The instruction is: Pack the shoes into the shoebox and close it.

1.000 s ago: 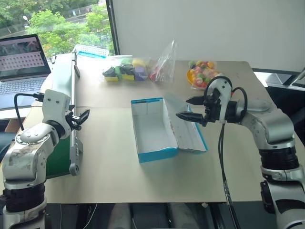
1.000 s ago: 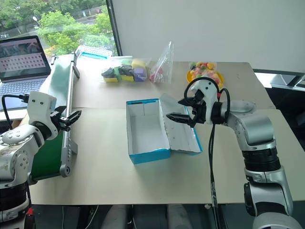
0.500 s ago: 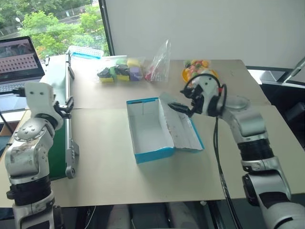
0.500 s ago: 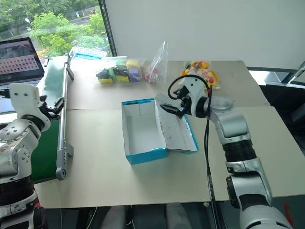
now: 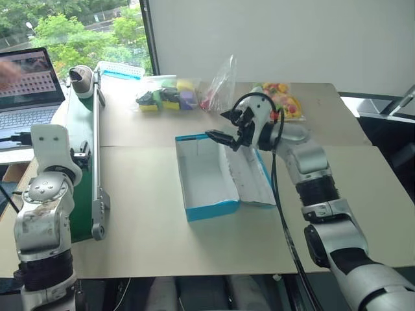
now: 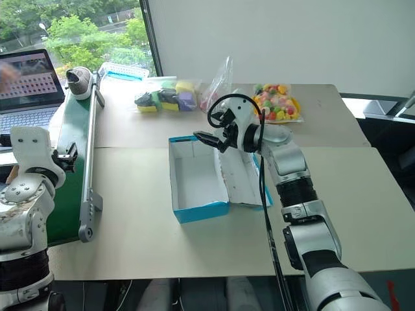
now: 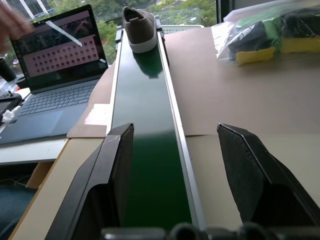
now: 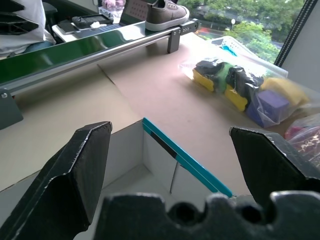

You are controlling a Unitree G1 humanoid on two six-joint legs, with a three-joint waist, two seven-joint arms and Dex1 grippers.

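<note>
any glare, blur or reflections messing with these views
Left wrist view: the green conveyor belt is glossy and mirrors the shoe at its far end; a person's hand by the laptop is motion-blurred. Right wrist view: the right claw looms dark and soft in the foreground. Eye views: the window is bright, yet the shoebox reads clearly.

Bright, even daylight from the window (image 5: 78, 26) at upper left of the frame. Soft, faint shadows on the surface (image 5: 149, 194). Pale glare along the green conveyor belt (image 7: 145, 125). Blurred hand (image 7: 12, 22) at upper left; pincer fingers (image 8: 70, 170) close-up, slightly soft.
</note>
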